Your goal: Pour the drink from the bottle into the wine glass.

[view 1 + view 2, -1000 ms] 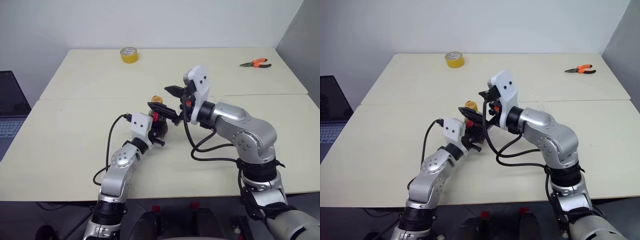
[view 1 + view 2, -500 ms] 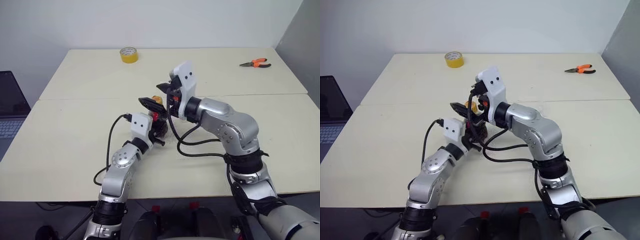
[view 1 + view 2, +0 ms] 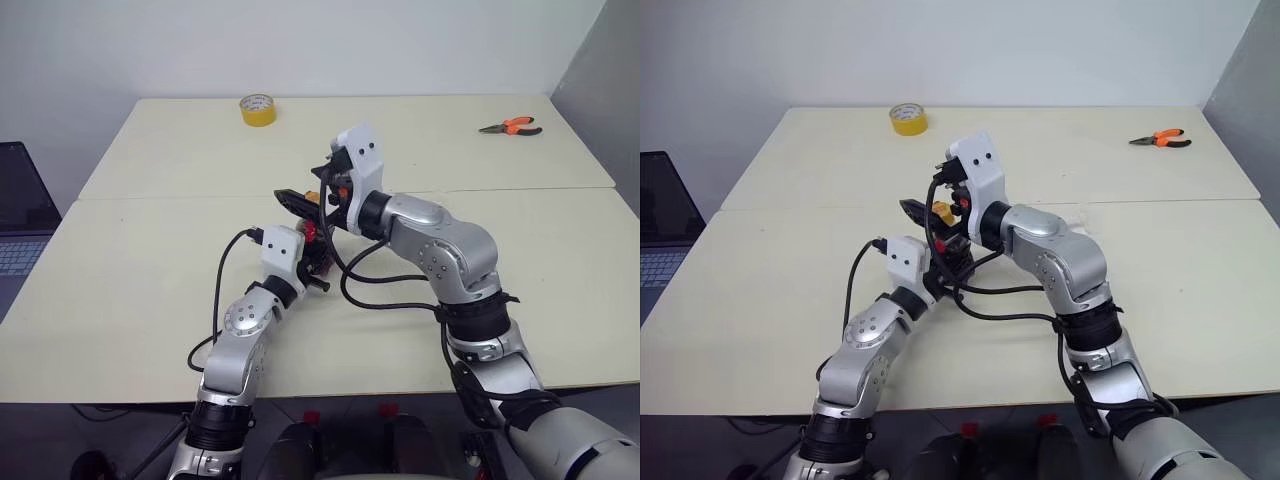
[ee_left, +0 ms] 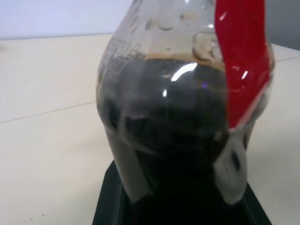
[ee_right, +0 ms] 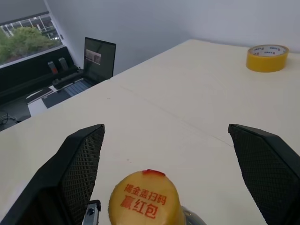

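Since a second ago the right claw (image 3: 932, 199) has swung in toward the robot's left and now sits with its fingers spread wide on either side of the cap (image 5: 146, 200), not yet touching it. The left claw (image 3: 312, 255) has kept its place, clamped on the lower body of the bottle (image 4: 185, 101), which stands upright near the middle of the desk (image 3: 150, 270), just in front of the seam between the two desk tops.

The drink (image 4: 173, 122) fills the bulbous part up to about the shoulder, and the cap is still on, so this looks like the uncapping step: one arm steadies the bottle while the other comes for the lid. The next move would call for the right fingers to close squarely on the cap and twist it off, with the left grip firm enough to stop the bottle turning with it.

I cannot make out the glass here, hidden perhaps behind the right arm.

A tape roll (image 3: 258, 109) lies near the far left corner, pliers (image 3: 511, 127) near the far right corner, and a laptop (image 3: 20, 215) sits beyond the left edge. All are well apart from the work; nothing blocks the cap.
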